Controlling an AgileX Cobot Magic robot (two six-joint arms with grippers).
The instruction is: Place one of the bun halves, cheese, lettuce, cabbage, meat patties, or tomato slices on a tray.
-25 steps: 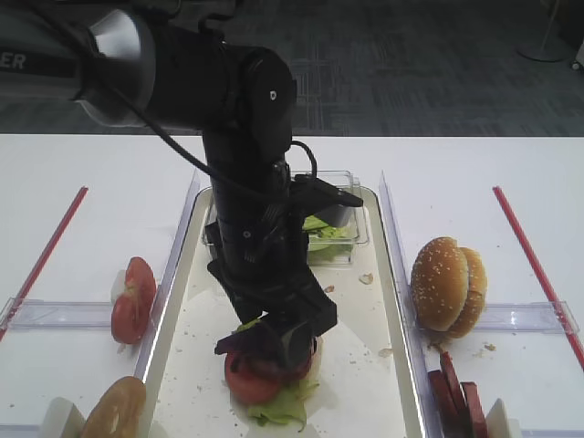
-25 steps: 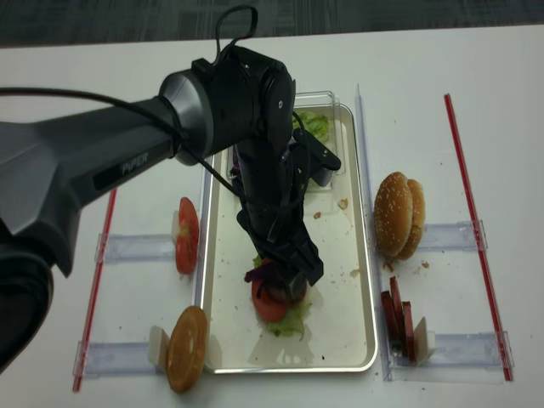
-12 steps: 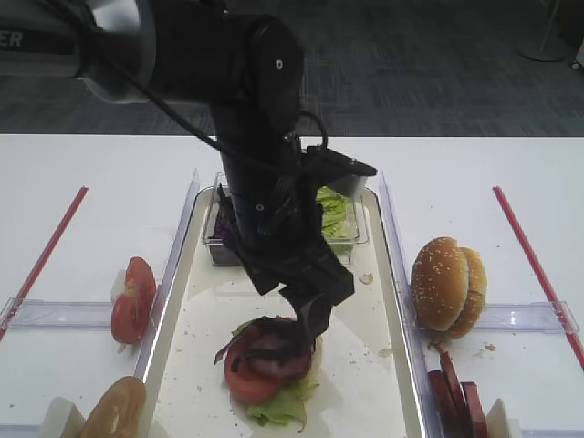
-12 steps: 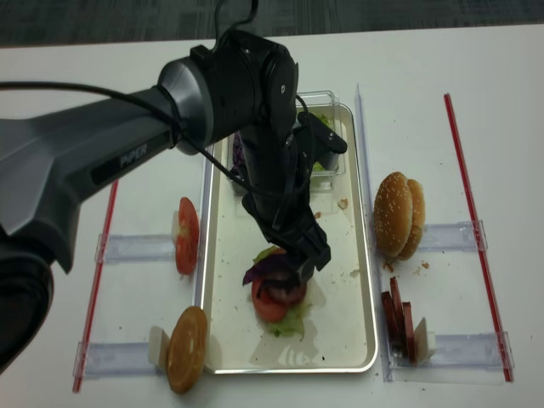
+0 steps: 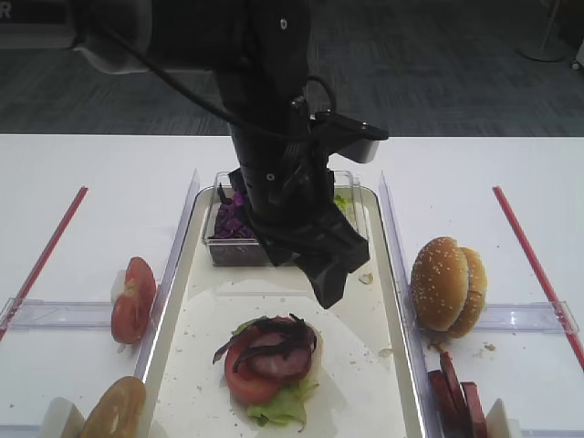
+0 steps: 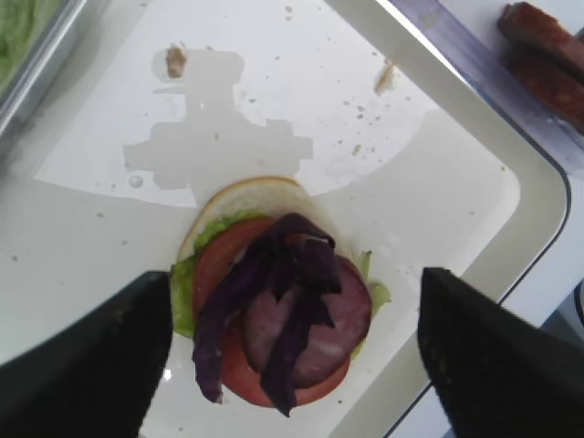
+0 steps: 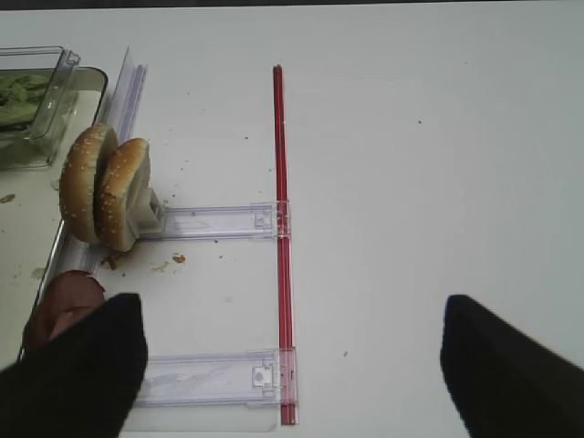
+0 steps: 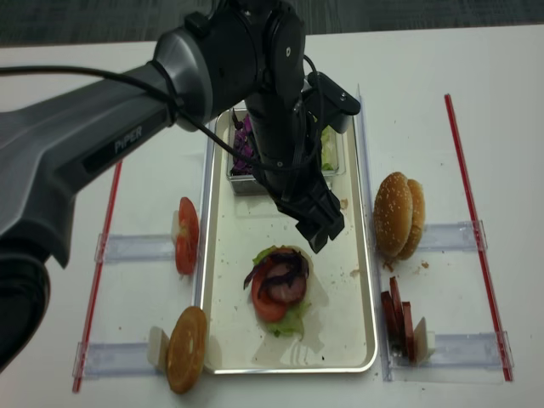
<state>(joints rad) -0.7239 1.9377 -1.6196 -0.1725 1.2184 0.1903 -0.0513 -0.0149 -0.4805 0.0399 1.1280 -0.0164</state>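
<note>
Overhead, left gripper (image 8: pixel 316 234) spread empty above cabbage (image 6: pixel 274 310), right gripper (image 7: pixel 292 365) agape wrist-view only.

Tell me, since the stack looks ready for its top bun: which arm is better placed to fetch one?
Probably the right: its wrist view looks down on the bun halves close by, end effector open. The left end effector hovers over the tray.

Your shiny metal tray (image 8: pixel 365 280) with a glossy cream floor.
On it, clear plastic box (image 5: pixel 224 251); beside it, glossy tomato slices (image 5: pixel 133 299), seeded matt bun halves (image 5: pixel 447 285).
</note>
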